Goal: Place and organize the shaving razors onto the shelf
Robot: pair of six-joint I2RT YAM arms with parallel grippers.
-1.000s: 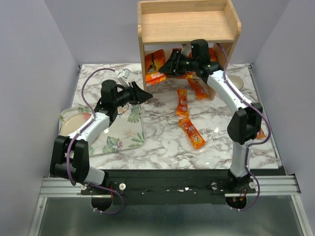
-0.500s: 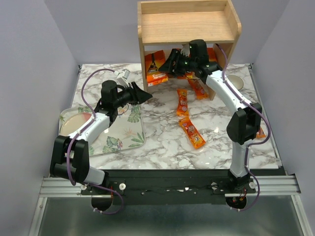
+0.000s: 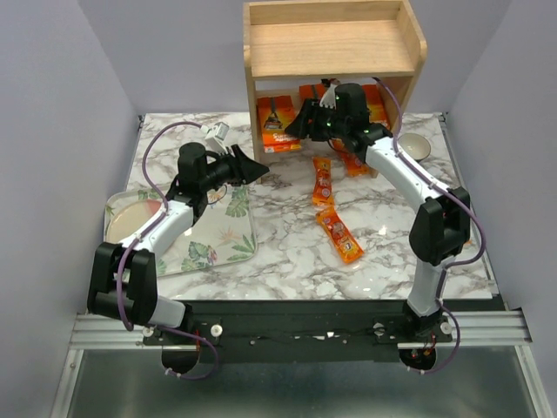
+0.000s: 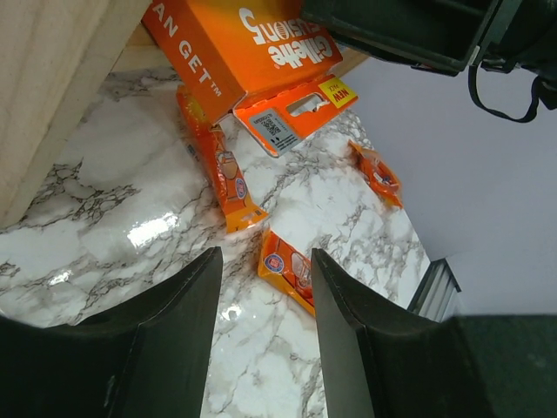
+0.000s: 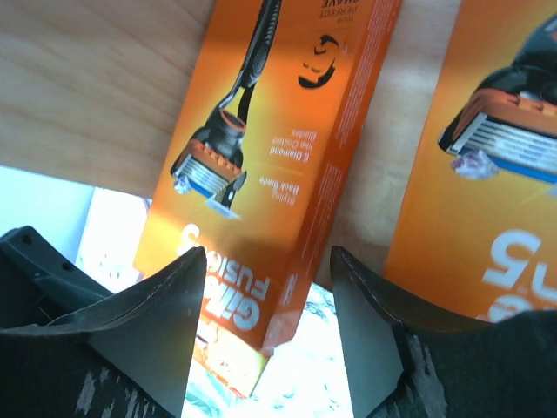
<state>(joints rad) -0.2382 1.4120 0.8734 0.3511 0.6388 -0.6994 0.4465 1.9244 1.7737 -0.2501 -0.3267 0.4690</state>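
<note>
Now razor packs (image 3: 277,122) inside shelf (image 3: 331,43)

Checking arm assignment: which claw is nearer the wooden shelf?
Right. The right claw sits at the shelf's lower-tier opening; the left claw hangs over the table, off the shelf's front-left corner.

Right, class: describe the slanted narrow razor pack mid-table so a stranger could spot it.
Start at the wooden shelf at the back of the marble table. Come forward past the narrow pack pointing straight out from it. The next razor pack lies slanted, farther from the shelf than its neighbours.
</note>
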